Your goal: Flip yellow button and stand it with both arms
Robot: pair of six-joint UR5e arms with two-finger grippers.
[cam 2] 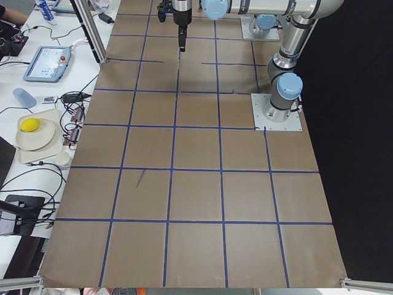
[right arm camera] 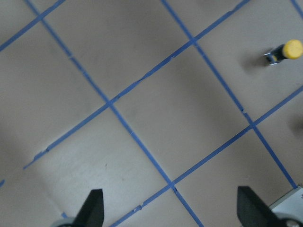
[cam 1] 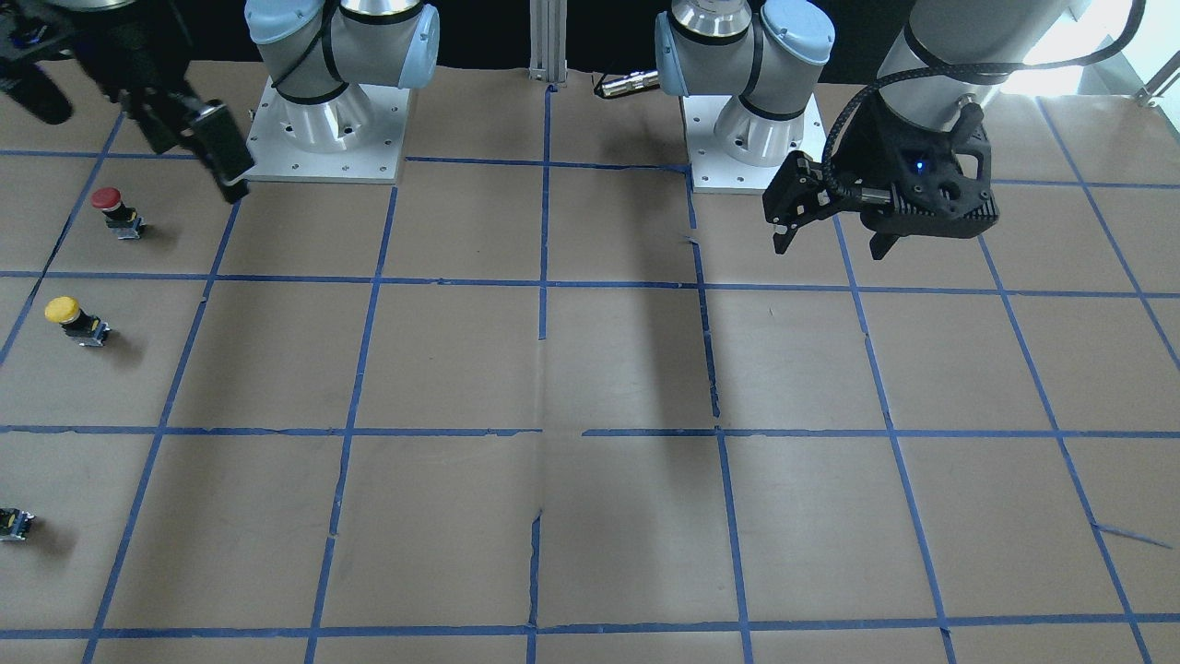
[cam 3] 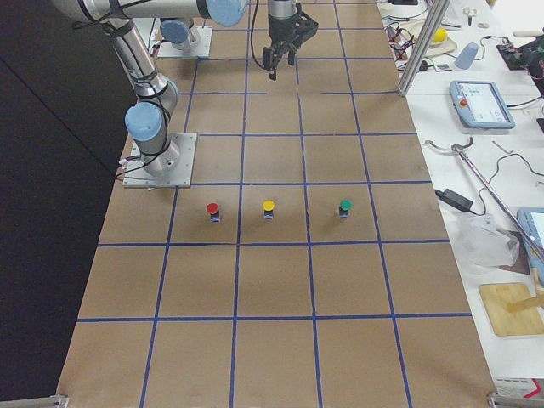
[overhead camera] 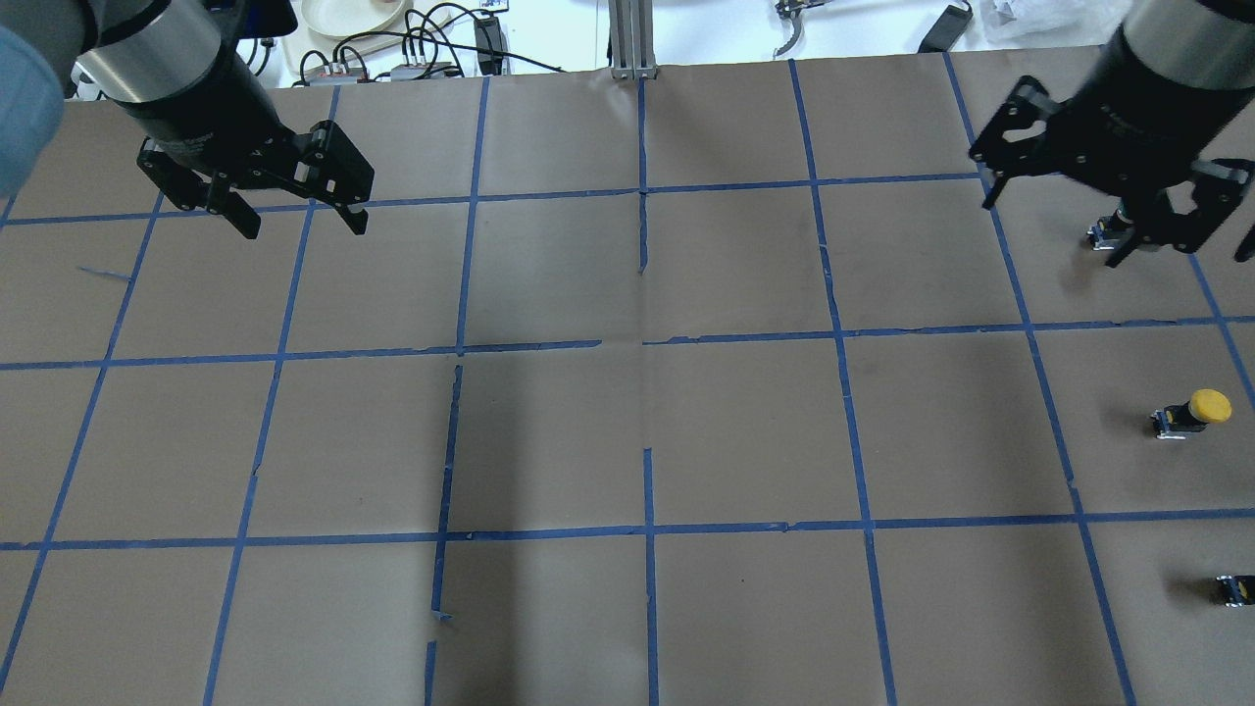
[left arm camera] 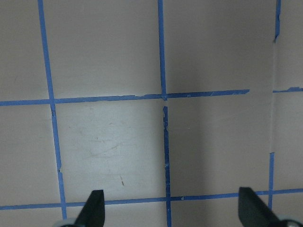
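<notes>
The yellow button (cam 1: 72,319) stands on the brown table with its yellow cap up, near my right end of the table. It also shows in the overhead view (overhead camera: 1194,413), the exterior right view (cam 3: 269,208) and, small, at the top right of the right wrist view (right arm camera: 284,50). My right gripper (overhead camera: 1064,221) hangs high above that end of the table, open and empty, its jaws wide apart in its wrist view (right arm camera: 170,210). My left gripper (cam 1: 830,249) hovers open and empty over the table's other side (overhead camera: 304,227), with only bare taped paper below it (left arm camera: 170,213).
A red-capped button (cam 1: 109,205) stands beside the yellow one on the robot's side. A green-capped one (cam 3: 344,206) stands on its far side; only its black body (cam 1: 14,524) shows in the front view. The arm bases (cam 1: 323,129) stand at the table's edge. Blue tape lines grid the paper.
</notes>
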